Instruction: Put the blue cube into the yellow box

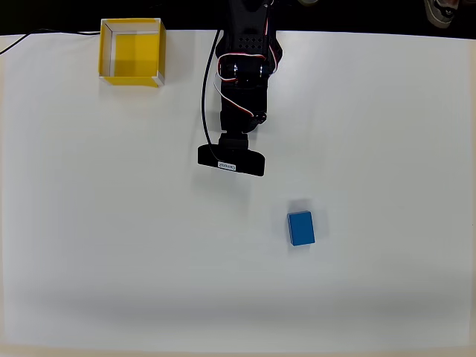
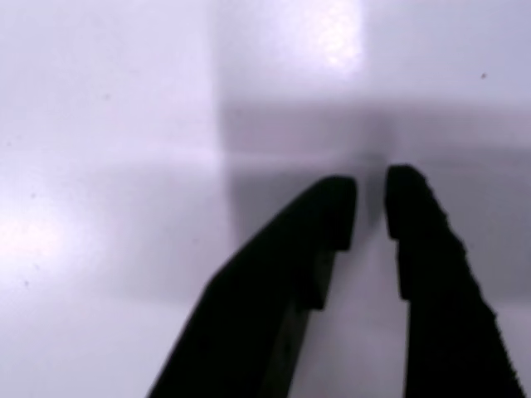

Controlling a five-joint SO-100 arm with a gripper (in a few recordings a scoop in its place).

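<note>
Wrist view: gripper (image 2: pixel 371 195) closest to lens, two black fingers, tips nearly together with only a thin sliver of table between them, nothing held, so jaws closed empty. Left finger (image 2: pixel 282 282) is broad with a stepped inner edge, right one slimmer with a faintly toothed outer edge; both blurred and cut off at the bottom edge. Beneath them just white table (image 2: pixel 99 124), glare patches and the gripper's own grey shadow. Overhead view: black arm (image 1: pixel 244 67) comes in from the top edge, base cut off, red/white wires and a black cable (image 1: pixel 204 97) running down its left side. Black wrist camera bar (image 1: pixel 230 161) sits across the arm's lower end and hides the fingers from above; it carries a small white label, text too small to read. Blue cube (image 1: pixel 301 227) lies flat on the table, lower right of the arm, well apart from it, open table all around. Yellow box (image 1: pixel 132 52) at upper left near the table's far edge, open top, white-edged walls, inside bare. A thin dark cable (image 1: pixel 30 36) runs toward the box from the left edge. Cube and box well apart, with the arm between them.
</note>
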